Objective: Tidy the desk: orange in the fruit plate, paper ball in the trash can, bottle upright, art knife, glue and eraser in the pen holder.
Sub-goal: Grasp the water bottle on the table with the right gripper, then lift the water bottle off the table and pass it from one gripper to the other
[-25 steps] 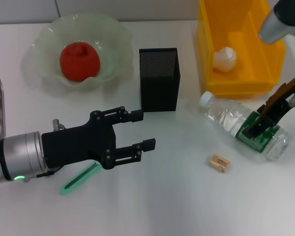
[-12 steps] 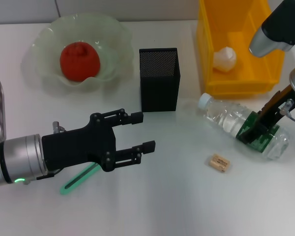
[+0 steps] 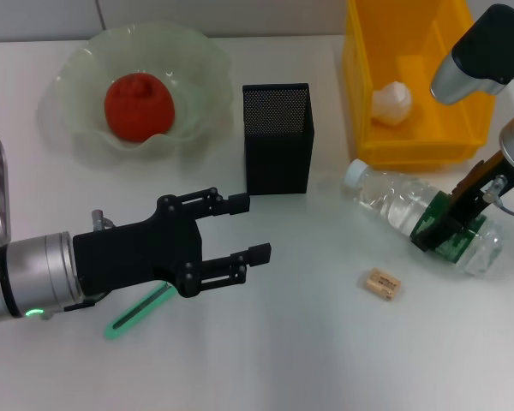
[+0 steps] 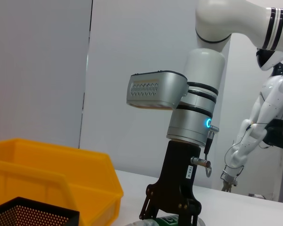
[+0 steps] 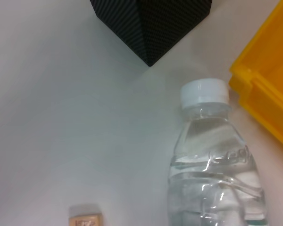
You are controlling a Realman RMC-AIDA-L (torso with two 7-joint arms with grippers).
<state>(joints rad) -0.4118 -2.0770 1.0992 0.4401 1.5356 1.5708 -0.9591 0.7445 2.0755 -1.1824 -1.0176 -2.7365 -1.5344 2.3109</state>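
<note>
The bottle (image 3: 421, 219) lies on its side on the desk, between the yellow trash can (image 3: 420, 81) and the eraser (image 3: 383, 284). Your right gripper (image 3: 443, 228) straddles its green label, fingers apparently closing on it. Grip firmly mid-body, then pivot slowly upright. Your left gripper (image 3: 247, 229) hovers open and empty.

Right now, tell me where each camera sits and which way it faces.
Head view: on the robot's head, looking down at the table; shows the left end effector, open, and the right end effector on the lying bottle.
Left wrist view: on the left arm, facing across the desk at the right arm above the bottle; none of its own fingers show.
Right wrist view: on the right arm, looking down at the bottle and eraser.
Shared: the pen holder and yellow trash can appear in all three.
</note>
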